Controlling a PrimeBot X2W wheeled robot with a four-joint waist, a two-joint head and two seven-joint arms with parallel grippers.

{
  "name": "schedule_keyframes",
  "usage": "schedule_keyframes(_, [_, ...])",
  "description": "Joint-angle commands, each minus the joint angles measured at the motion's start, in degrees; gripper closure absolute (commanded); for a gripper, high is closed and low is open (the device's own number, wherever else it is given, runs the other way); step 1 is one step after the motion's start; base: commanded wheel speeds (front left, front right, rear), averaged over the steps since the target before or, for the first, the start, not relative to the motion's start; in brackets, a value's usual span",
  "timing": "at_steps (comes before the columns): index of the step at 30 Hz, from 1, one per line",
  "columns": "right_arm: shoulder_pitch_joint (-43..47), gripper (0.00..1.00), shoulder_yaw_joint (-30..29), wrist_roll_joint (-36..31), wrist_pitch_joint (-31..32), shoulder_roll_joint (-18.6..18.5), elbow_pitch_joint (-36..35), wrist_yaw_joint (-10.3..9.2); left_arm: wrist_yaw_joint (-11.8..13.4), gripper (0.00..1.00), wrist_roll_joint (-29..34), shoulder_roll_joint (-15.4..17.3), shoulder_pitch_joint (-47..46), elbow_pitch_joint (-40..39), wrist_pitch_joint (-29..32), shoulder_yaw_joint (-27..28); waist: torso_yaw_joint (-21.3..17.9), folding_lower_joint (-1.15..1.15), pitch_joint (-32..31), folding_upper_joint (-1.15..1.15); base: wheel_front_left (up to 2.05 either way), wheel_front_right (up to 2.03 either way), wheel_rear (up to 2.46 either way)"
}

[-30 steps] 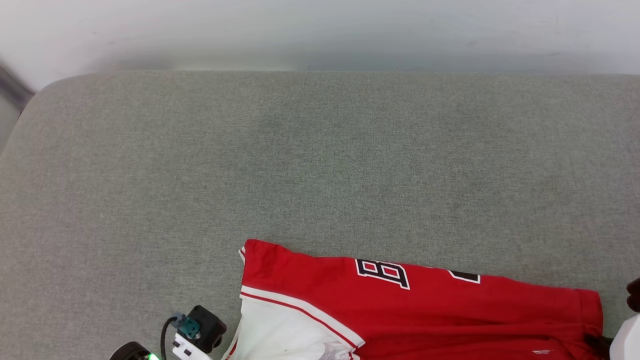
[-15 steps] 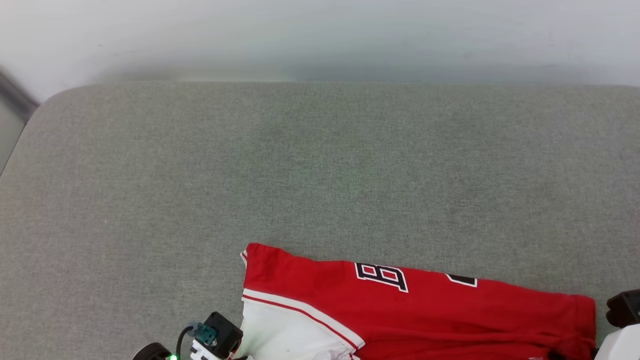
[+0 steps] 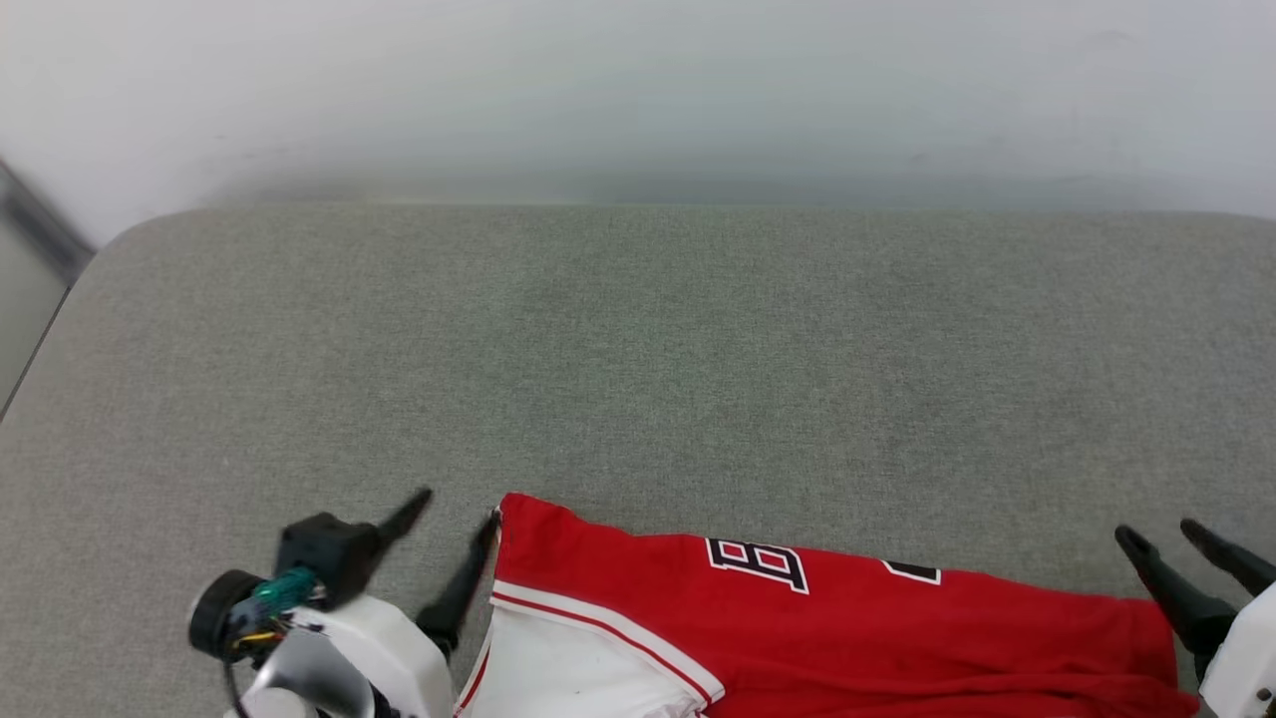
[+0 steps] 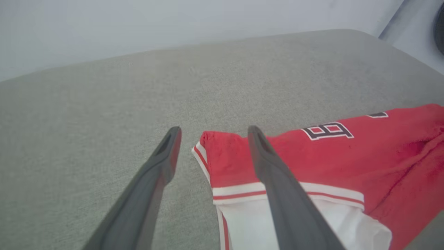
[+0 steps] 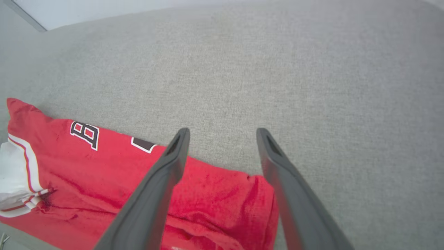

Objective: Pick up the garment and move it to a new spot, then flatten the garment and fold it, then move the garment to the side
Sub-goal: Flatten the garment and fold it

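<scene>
Grey fabric-covered surface (image 3: 638, 349), rounded corner, pale wall (image 3: 638, 90) behind

The garment (image 3: 817, 628) is a red jersey-style shirt with a white sleeve, red-and-white striped trim and black, white-outlined lettering. It lies flat, folded into a long band, on the grey cushion (image 3: 638, 379) at about 6 o'clock in the head view. It stretches from 7 toward 4 o'clock, white sleeve at the 7 o'clock end, and its 4 o'clock end is creased.
</scene>
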Motion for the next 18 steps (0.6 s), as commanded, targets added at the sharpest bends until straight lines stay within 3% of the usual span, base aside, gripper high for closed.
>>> schedule_keyframes(1, [-0.24, 0.00, -0.53, -1.29, -1.91, 1.30, -0.82, -0.02, 1.27, 0.00, 0.25, -0.76, 0.98, 0.25, -3.94, 1.85, -0.04, 0.00, -0.22, 0.00, 0.00, 0.00, 0.00])
schedule_keyframes(6, [1.24, 0.00, -2.98, -4.47, -5.21, 4.80, -2.17, -0.02, 4.22, 0.00, 1.58, -2.65, 2.93, 0.86, -11.91, 6.02, -0.12, 0.00, -0.50, 0.00, 0.00, 0.00, 0.00])
schedule_keyframes(11, [3.81, 0.00, -7.58, -8.75, -4.97, 10.68, -3.33, -0.02, 7.84, 0.00, 8.61, -7.02, 6.16, -2.43, -13.37, 14.59, -0.10, 0.00, -0.37, 0.00, 0.00, 0.00, 0.00])
schedule_keyframes(14, [5.87, 0.00, -10.83, -10.83, -2.12, 14.67, -4.14, -0.02, 7.36, 0.00, 15.47, -10.06, 9.75, -6.15, -13.29, 19.41, -0.09, 0.00, 0.05, 0.00, 0.00, 0.00, 0.00])
schedule_keyframes(18, [8.09, 0.00, -15.52, -13.53, 3.90, 19.60, -5.39, -0.02, 4.49, 0.00, 23.17, -13.30, 13.07, -9.45, -13.30, 22.90, -0.05, 0.00, 0.79, 0.00, 0.00, 0.00, 0.00])
